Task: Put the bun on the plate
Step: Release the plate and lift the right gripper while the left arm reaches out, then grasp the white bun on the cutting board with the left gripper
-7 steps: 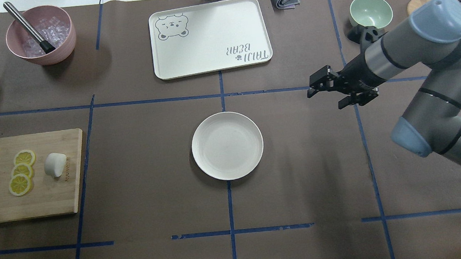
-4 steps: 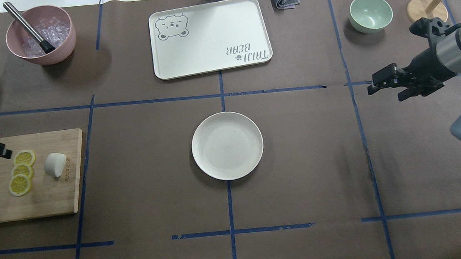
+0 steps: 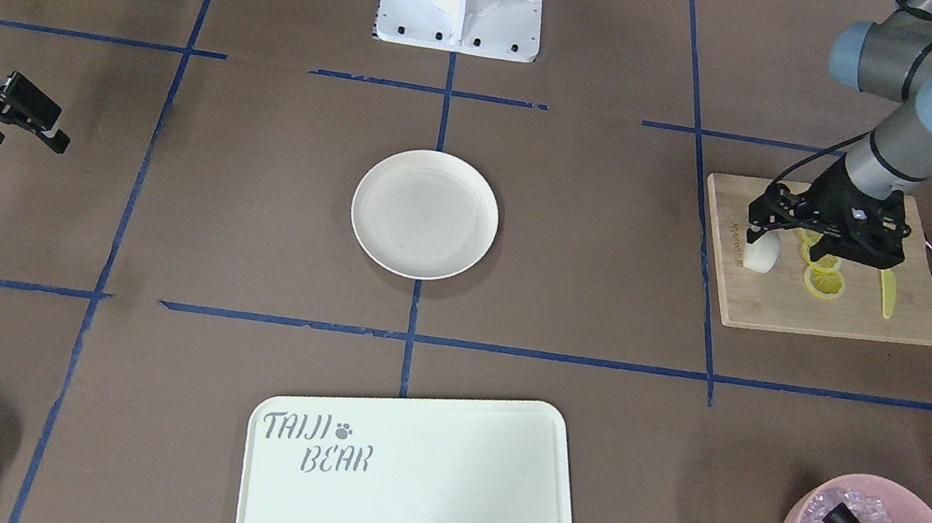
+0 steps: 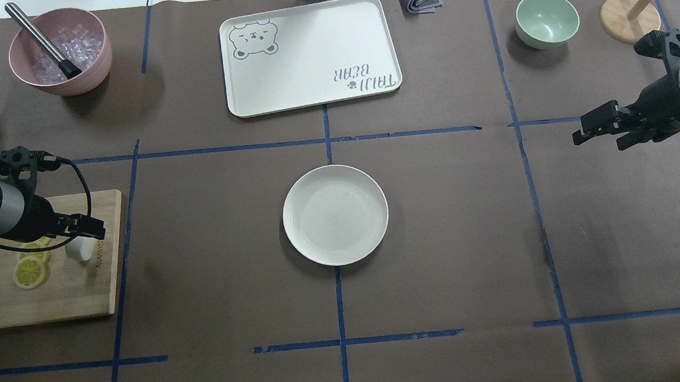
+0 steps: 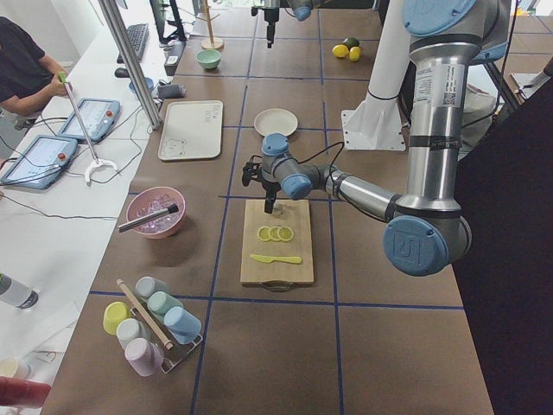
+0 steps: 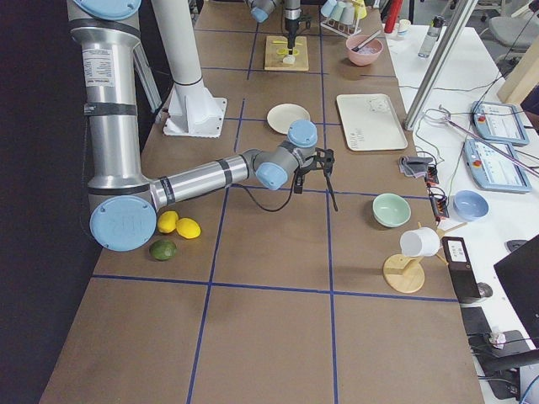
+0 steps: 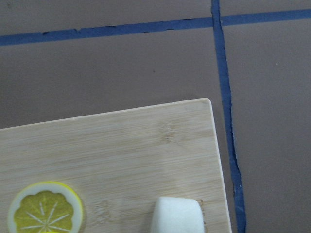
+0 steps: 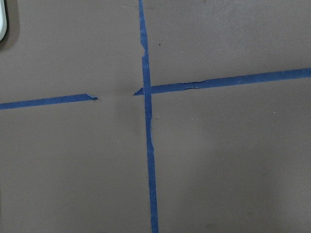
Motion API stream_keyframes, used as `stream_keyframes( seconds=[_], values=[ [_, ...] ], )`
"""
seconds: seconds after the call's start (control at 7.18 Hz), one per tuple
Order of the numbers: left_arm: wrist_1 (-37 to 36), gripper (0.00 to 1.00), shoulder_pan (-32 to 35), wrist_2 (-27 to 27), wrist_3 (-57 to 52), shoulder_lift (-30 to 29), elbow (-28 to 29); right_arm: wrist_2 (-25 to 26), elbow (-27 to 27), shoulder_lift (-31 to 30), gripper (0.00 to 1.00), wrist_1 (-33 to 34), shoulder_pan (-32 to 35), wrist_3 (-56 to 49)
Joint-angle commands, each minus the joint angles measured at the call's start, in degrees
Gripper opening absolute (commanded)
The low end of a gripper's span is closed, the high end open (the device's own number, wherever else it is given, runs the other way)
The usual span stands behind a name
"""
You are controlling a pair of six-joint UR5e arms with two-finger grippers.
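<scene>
One bun lies on the board under the left gripper, whose fingers are apart; the right gripper has its fingers apart, far from the plate.

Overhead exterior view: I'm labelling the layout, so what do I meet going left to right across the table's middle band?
yellow lemon slice → small white bun → round cream-white plate → right gripper. The left gripper overlaps the bun, so it is left out.
</scene>
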State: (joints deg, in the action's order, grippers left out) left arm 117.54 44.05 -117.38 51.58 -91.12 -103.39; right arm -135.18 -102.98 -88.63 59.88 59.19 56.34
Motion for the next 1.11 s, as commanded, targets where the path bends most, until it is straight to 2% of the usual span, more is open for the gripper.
stream_keyframes(
  seconds=[0.0, 0.42, 0.7, 0.97],
  values=[
    [0.1, 1.0, -0.8, 0.6, -0.1, 0.1, 1.1, 0.1, 0.0, -0.1, 1.0, 0.0, 0.1, -0.1],
    [0.1, 0.98, -1.0, 1.4, -0.2, 0.1, 1.4, 0.1, 0.0, -0.1, 1.0, 0.0, 0.1, -0.1],
    [0.1, 0.78, -1.1, 1.4, -0.2, 0.1, 1.5, 0.0, 0.0, -0.1, 1.0, 0.1, 0.1, -0.1],
    [0.1, 0.67, -1.1, 1.4, -0.2, 0.1, 1.5, 0.0, 0.1, -0.1, 1.0, 0.1, 0.0, -0.1]
  ],
)
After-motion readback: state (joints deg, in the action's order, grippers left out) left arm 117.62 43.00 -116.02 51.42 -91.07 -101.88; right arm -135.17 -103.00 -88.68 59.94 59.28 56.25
